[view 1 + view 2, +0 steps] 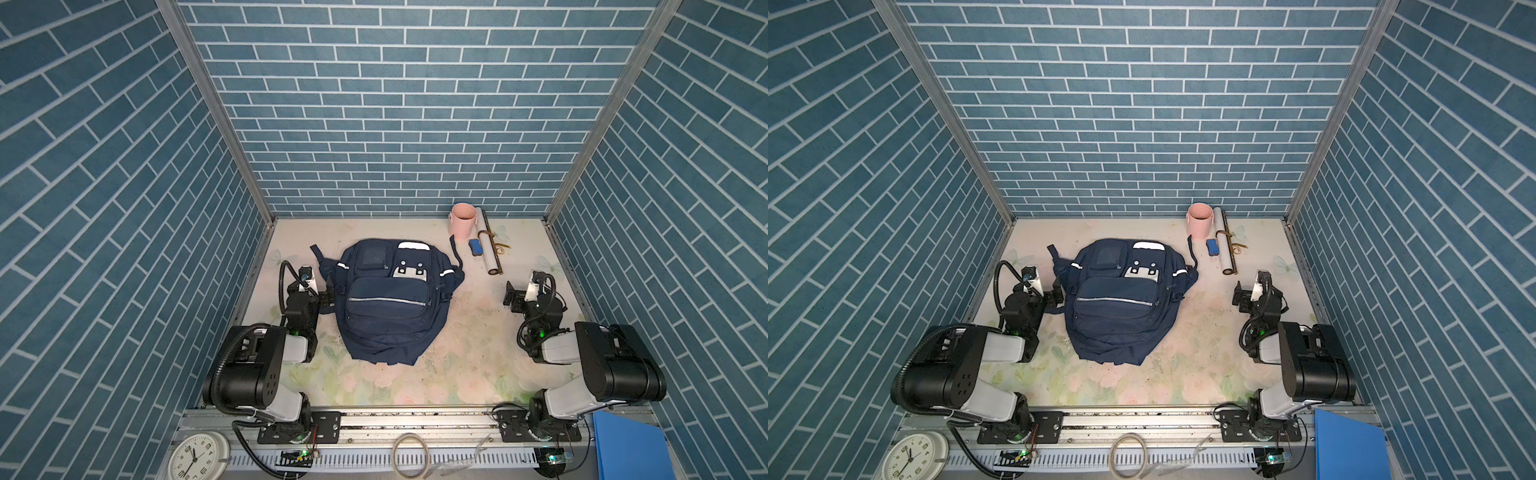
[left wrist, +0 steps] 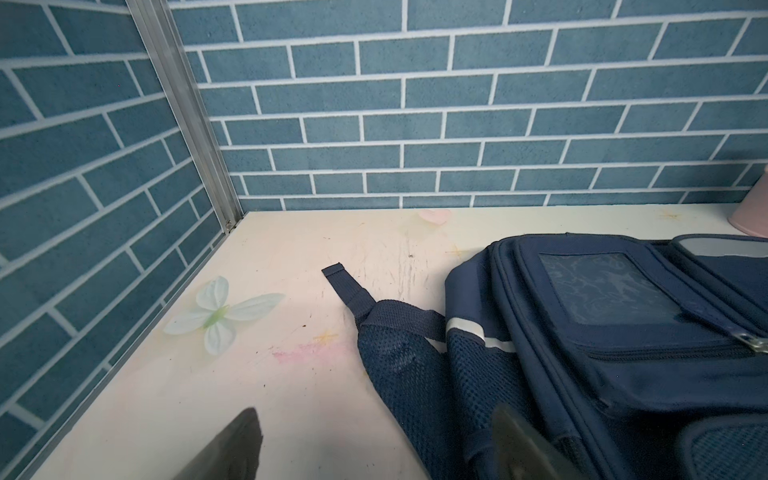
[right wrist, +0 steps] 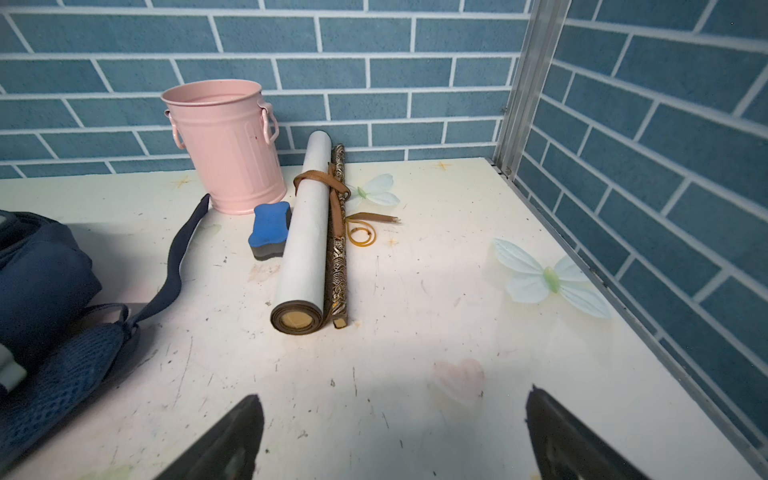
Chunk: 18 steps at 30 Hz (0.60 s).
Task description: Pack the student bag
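Note:
The student bag (image 1: 390,303) is a large navy backpack lying flat in the middle of the table, pockets up, in both top views (image 1: 1121,299). Its zips look closed. My left gripper (image 1: 326,297) stands open at the bag's left side. In the left wrist view one finger (image 2: 519,440) hovers over the mesh side (image 2: 415,374), the other over bare table. My right gripper (image 1: 511,295) is open and empty over bare table to the right of the bag, with nothing between the fingers (image 3: 393,395). A loose strap (image 3: 178,257) trails from the bag toward the pink bucket.
At the back right stand a pink bucket (image 3: 226,145), a blue eraser (image 3: 270,230), a rolled scroll (image 3: 303,237) tied with a brown ribbon, and a rubber band (image 3: 361,237). Brick-pattern walls close three sides. A clock (image 1: 198,456) and a blue folder (image 1: 627,446) lie off the table's front edge.

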Each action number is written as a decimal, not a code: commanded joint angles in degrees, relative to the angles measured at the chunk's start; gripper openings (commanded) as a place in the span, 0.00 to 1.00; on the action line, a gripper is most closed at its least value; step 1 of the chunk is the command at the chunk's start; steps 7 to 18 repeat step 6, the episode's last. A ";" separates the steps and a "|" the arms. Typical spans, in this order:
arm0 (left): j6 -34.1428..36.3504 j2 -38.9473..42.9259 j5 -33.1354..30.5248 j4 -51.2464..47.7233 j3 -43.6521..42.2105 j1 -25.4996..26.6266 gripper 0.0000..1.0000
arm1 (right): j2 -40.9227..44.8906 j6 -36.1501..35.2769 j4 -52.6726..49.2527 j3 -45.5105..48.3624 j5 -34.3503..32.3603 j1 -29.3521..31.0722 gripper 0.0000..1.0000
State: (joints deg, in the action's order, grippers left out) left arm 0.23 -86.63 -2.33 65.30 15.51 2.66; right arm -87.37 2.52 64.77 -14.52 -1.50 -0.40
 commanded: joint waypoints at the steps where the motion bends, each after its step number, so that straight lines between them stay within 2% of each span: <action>1: 1.21 -0.30 -0.26 -0.41 0.52 0.18 0.87 | 0.03 -1.18 0.43 -1.05 1.30 -0.33 0.98; 18: 1.18 -0.26 -0.23 -0.20 0.49 0.21 0.87 | 0.41 -1.11 1.13 -0.46 1.43 -0.52 0.98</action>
